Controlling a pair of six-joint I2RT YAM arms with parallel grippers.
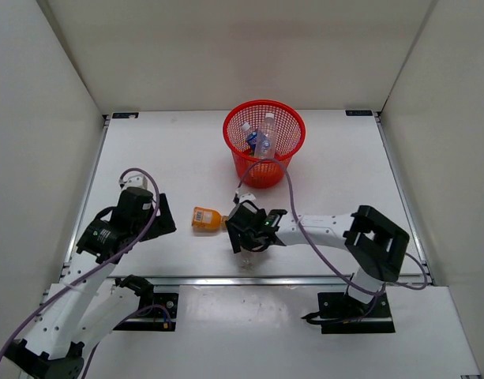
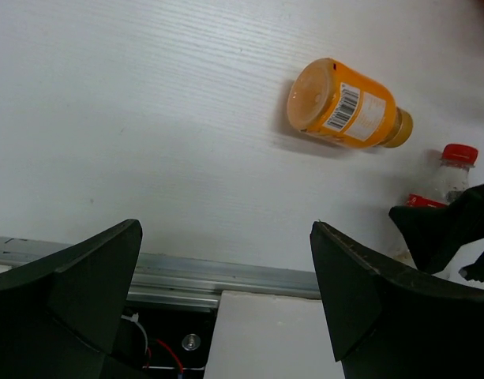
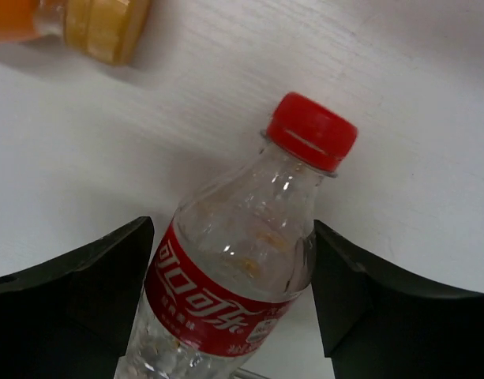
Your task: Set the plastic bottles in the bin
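Note:
The red mesh bin [image 1: 258,172] stands at the back centre. It holds a clear bottle with a white cap [image 1: 265,136] and a blue-labelled one [image 1: 250,139]. An orange-filled bottle [image 1: 204,219] lies on its side on the table; it also shows in the left wrist view [image 2: 348,106] and the right wrist view [image 3: 91,24]. My right gripper [image 3: 232,229] is open and straddles the red-labelled cola bottle [image 3: 249,260], with a small gap at the left finger. My left gripper [image 2: 226,225] is open and empty, left of the orange bottle. The green bottle and the second orange one are out of view.
White walls enclose the table on three sides. A metal rail [image 2: 226,276] runs along the near edge under my left gripper. A purple cable [image 1: 293,205] runs from the right arm past the bin's front.

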